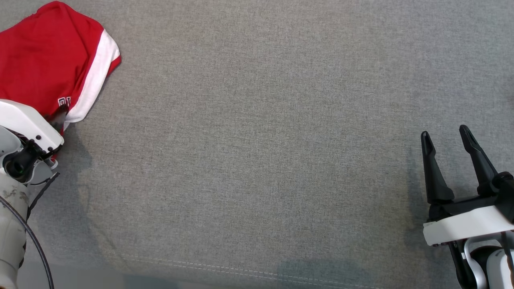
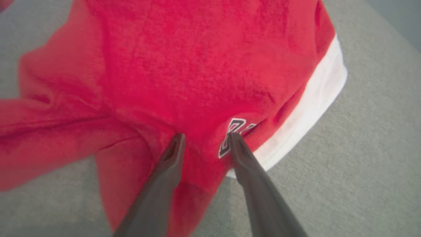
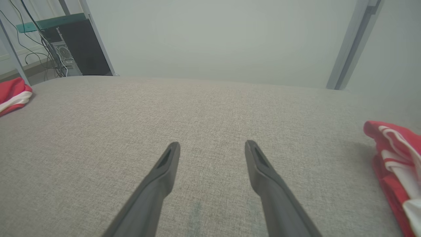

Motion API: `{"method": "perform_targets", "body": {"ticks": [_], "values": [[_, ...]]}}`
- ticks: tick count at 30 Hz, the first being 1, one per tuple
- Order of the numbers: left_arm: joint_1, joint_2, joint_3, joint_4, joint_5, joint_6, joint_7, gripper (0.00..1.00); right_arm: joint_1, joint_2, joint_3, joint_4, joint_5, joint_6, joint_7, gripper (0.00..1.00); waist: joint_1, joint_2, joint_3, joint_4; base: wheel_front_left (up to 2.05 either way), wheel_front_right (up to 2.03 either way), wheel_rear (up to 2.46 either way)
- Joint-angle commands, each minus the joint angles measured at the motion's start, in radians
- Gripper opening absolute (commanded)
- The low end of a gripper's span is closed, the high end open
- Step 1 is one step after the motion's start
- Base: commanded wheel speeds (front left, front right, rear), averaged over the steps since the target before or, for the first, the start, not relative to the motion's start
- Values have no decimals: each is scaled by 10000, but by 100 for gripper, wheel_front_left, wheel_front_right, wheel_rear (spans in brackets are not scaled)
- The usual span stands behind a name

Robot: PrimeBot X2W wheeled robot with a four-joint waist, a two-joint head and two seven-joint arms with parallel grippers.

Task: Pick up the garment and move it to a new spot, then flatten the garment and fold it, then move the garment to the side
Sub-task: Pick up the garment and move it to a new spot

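Note:
The garment (image 1: 48, 60) is a red piece with a white band and dark-and-white lettering, lying bunched at the far left of the grey cloth surface. In the left wrist view the garment (image 2: 197, 65) lies right under my left gripper (image 2: 205, 138). Its jaws stand apart, and the fingertips (image 2: 177, 140) press into the red cloth beside the lettering, with a ridge of fabric between them. My left wrist housing (image 1: 24, 124) covers the garment's near edge. My right gripper (image 1: 445, 132) hovers open and empty over bare surface at the right, also seen as the right gripper (image 3: 212, 144).
The grey fabric surface (image 1: 257, 160) spreads wide, with a stitched seam (image 1: 241, 271) near its front edge. A second red and white cloth (image 3: 394, 158) lies right of my right gripper. Beyond the far edge stand a computer tower (image 3: 65, 56) and a metal post (image 3: 352, 42).

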Motion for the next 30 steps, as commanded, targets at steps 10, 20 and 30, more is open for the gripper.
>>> {"method": "perform_targets", "body": {"ticks": [10, 20, 30], "values": [[-1041, 1004, -210, 97, 575, -128, -1490, 0, -50, -97, -98, -288, 103, -27, -136, 100, 0, 0, -274, 137, 0, 0, 0], [-1911, 1332, -655, -916, 1531, 73, -3958, 0, 241, -42, -354, -291, 200, -27, -149, 100, 0, 0, -964, 300, 0, 0, 0], [-3, 323, -811, -3521, 1789, 744, -5573, 0, 679, 161, -561, -130, 412, -27, -343, 100, 0, 0, -1579, -154, 0, 0, 0]]}}
